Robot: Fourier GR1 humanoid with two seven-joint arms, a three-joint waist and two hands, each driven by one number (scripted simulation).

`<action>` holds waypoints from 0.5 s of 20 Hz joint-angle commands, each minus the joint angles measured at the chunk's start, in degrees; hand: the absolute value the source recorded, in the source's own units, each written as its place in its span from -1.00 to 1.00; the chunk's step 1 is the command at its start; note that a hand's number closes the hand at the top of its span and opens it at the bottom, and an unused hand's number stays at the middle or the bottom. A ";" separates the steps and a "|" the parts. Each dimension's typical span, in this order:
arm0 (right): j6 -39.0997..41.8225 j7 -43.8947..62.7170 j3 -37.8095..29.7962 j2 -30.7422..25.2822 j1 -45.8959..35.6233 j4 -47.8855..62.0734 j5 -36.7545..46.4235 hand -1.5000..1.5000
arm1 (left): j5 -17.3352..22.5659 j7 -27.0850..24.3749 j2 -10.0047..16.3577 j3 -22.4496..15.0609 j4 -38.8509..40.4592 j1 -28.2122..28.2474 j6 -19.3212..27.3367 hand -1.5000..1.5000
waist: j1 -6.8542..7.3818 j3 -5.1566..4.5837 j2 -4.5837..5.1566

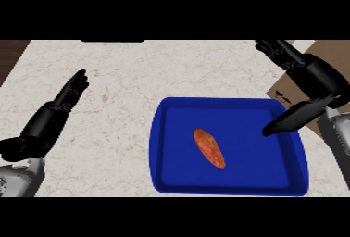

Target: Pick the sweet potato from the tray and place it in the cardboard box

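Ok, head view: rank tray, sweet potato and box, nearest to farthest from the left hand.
1. The tray, just right of the left hand.
2. The sweet potato, in its middle.
3. The box, at the far right.

Kitchen, pale marbled stone counter top [171, 69], blue tray [254, 163] holding a sweet potato [209, 148]

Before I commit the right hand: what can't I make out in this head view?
- Cardboard box: head view, only a brown sliver shows. The right hand and its forearm cover it and the right edge cuts it off, so its opening is unseen.
- Sweet potato underside: head view, hidden against the tray.
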 commanded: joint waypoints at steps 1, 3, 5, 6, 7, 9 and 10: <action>6.69 -16.00 -0.04 -4.24 -1.67 6.33 6.58 -1.00 | -1.87 1.50 0.60 -1.36 0.54 -2.66 -1.39 0.00 | 0.80 0.05 0.15; 6.02 -20.93 3.29 -5.31 -2.44 4.21 12.88 -1.00 | -3.59 0.71 -1.12 -3.25 0.10 -2.09 -0.32 0.00 | 0.87 0.02 -0.01; 4.56 -25.95 5.26 -5.86 -3.24 5.10 18.29 -1.00 | -3.14 -2.09 -0.43 -1.64 4.30 -2.42 -2.14 0.00 | 0.64 -0.07 0.08; 5.53 -28.98 5.36 -8.04 -2.84 5.67 19.84 -1.00 | -2.55 -4.63 0.26 -1.24 3.55 0.30 -3.32 0.00 | 0.97 -0.08 -0.06; 4.02 -27.86 7.47 -6.28 -5.91 6.03 22.39 -1.00 | -3.54 -0.76 -0.10 -1.42 3.29 -3.21 -2.17 0.00 | 0.92 -0.08 -0.15; 4.69 -29.09 9.73 -7.31 -6.11 7.41 26.21 -1.00 | -4.57 -0.48 -1.78 -1.57 5.30 -4.80 -1.33 0.00 | 0.40 -0.10 -0.26; 6.07 -24.39 10.95 -9.53 -5.47 0.92 26.54 -1.00 | -2.79 -0.52 0.26 -0.16 3.27 -2.92 -2.97 0.00 | -0.07 -0.16 -0.79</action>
